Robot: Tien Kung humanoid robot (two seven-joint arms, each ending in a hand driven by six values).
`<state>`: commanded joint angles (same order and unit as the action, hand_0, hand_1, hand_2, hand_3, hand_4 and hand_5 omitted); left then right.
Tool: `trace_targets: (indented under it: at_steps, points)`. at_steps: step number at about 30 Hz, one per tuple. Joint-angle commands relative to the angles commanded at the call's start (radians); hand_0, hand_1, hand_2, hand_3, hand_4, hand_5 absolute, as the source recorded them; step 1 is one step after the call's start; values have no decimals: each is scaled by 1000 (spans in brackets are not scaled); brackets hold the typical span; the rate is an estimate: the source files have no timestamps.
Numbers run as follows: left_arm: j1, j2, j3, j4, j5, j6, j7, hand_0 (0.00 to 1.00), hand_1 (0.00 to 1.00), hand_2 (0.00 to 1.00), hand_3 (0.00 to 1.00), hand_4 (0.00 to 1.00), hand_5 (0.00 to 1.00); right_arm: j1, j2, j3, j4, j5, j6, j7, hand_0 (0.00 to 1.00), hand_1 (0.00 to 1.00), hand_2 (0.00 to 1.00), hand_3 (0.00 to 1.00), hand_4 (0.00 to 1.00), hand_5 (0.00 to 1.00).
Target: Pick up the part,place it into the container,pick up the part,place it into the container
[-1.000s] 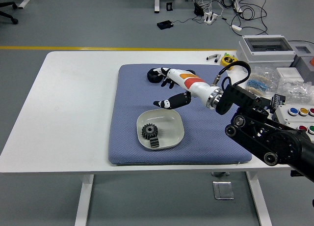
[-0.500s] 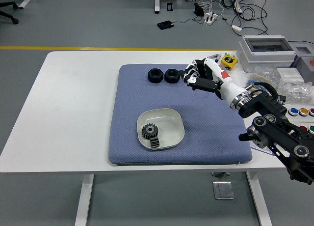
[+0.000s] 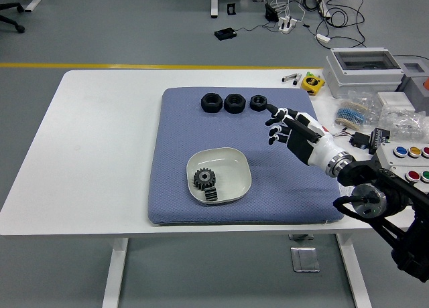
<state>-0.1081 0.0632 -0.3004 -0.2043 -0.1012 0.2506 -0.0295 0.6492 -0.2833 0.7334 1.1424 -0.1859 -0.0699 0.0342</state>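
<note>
While the right hand [image 3: 285, 126] hovers with fingers mostly curled and holding nothing, just near and right of the rightmost part [image 3: 257, 103], three black parts sit in a row along the far edge of the blue mat [image 3: 201, 207]. Lined up and spaced apart, they likely leave room for fingers around each one. A gear [image 3: 203, 179] already lies in the white container [image 3: 241, 164] at the mat's near middle, close enough for a short carry. No left hand shows over the worktop [image 3: 100, 154].
</note>
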Motion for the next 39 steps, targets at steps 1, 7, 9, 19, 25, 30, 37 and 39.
trace_targets:
  at_steps: [1,7,9,19,25,30,37,39]
  points:
    - [0,0,0,0,2,0,0,696,599,656,564,568,586,-4,-2,4,-1,52,3,-3,309,386,485,468,941,528]
    - [-2,-1,-3,0,7,-1,2,697,603,655,564,569,587,-7,-2,13,-9,253,7,-7,351,440,534,488,963,547]
    - [-2,0,1,-1,4,-1,1,696,599,654,563,569,587,-10,-4,16,-10,257,10,-9,418,528,640,546,990,564]
    - [-10,-1,17,-1,-24,-3,-7,696,600,652,562,568,586,-21,-14,64,-13,239,69,-9,645,676,761,778,998,647]
    - [-10,0,15,-1,-21,-4,-7,697,599,654,562,567,585,-34,-16,95,-24,209,89,-2,888,823,870,909,998,833]
    - [-8,-1,9,-1,-12,-4,-4,695,599,653,561,566,585,-50,-18,133,-40,175,100,6,972,869,902,943,998,898]
    - [-4,-2,4,-1,-2,-3,-2,695,601,653,561,566,585,-84,-26,209,-61,120,104,18,987,874,902,946,998,927]
    - [-4,-2,3,-1,-1,-4,-1,695,600,652,560,566,585,-96,-30,237,-57,59,78,29,966,867,892,930,998,944]
